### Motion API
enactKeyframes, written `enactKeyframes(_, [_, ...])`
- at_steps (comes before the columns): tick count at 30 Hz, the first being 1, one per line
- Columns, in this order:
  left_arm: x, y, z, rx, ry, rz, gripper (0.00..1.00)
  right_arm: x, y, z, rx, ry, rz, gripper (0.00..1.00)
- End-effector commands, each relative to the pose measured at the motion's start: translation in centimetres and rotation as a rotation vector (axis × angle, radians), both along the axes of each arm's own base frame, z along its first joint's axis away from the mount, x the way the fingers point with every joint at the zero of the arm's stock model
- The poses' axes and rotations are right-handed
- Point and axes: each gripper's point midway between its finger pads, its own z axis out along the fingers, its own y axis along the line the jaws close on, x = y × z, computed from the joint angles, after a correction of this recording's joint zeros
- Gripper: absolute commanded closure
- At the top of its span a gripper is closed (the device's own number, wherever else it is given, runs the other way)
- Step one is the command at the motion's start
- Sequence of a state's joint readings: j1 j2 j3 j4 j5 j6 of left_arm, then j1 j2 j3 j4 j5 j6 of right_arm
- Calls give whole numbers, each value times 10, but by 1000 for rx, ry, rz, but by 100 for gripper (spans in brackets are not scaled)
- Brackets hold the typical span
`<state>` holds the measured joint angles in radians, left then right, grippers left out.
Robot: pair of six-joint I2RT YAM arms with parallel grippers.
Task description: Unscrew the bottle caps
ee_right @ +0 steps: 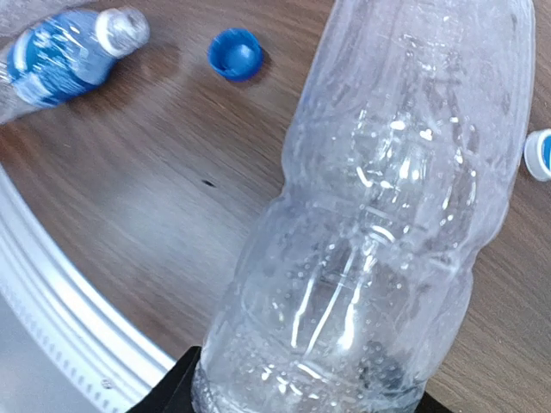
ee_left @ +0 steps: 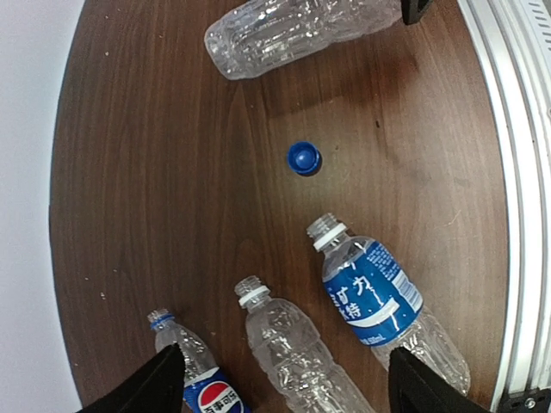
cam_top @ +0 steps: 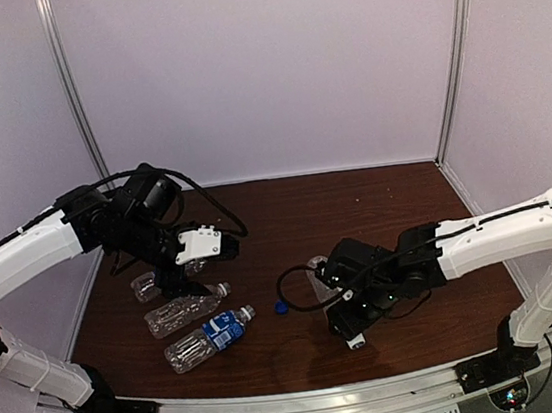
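Brown wooden tabletop (cam_top: 386, 203) bears three clear crinkled plastic bottles (ee_left: 275, 327) lying beneath our spread, empty left gripper (ee_left: 284, 385). The right gripper (ee_right: 297, 394) pinches a fourth clear unlabelled bottle (ee_right: 379, 198). We note a dark blue round cap (ee_left: 304, 158) lying loose between them, and a pale cap (ee_right: 540, 153) beside the held bottle.

I see dk-brown woodgrain table (ee_left: 155, 172), blue cap (ee_left: 304, 158); nr cap, clear bottle (ee_left: 372, 297) w/ blue-white label; Pepsi bottle (ee_left: 194, 366) label red-white-blue.
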<state>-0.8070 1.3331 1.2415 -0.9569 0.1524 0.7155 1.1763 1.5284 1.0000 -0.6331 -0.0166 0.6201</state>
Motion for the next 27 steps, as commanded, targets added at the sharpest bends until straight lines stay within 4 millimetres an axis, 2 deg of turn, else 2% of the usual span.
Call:
enactKeyframes(1, [12, -9, 51, -49, -204, -64, 17, 6, 35, 67, 237, 28, 104, 50])
enactKeyframes(3, [8, -14, 75, -119, -317, -118, 15, 7, 46, 88, 302, 31, 145, 51])
enactKeyframes(5, [5, -25, 101, -172, -529, -194, 12, 8, 56, 107, 347, 21, 184, 52])
enactKeyframes(7, [5, -32, 115, -145, -761, -240, 10, 8, 65, 122, 370, 18, 223, 53])
enactKeyframes(11, [10, -50, 126, -111, -1011, -293, 6, 5, 82, 145, 403, 35, 290, 54])
enactKeyframes(14, [16, -56, 123, -59, -1102, -332, 3, 1, 88, 157, 434, 39, 319, 56])
enactKeyframes(18, [11, -59, 103, -20, -1136, -428, 2, -5, 95, 169, 484, 43, 349, 57])
enactKeyframes(21, [12, -59, 93, -3, -1135, -434, 3, -11, 101, 173, 492, 45, 380, 57])
enactKeyframes(27, [7, -64, 87, -26, -1120, -459, 3, -19, 113, 177, 505, 47, 423, 58])
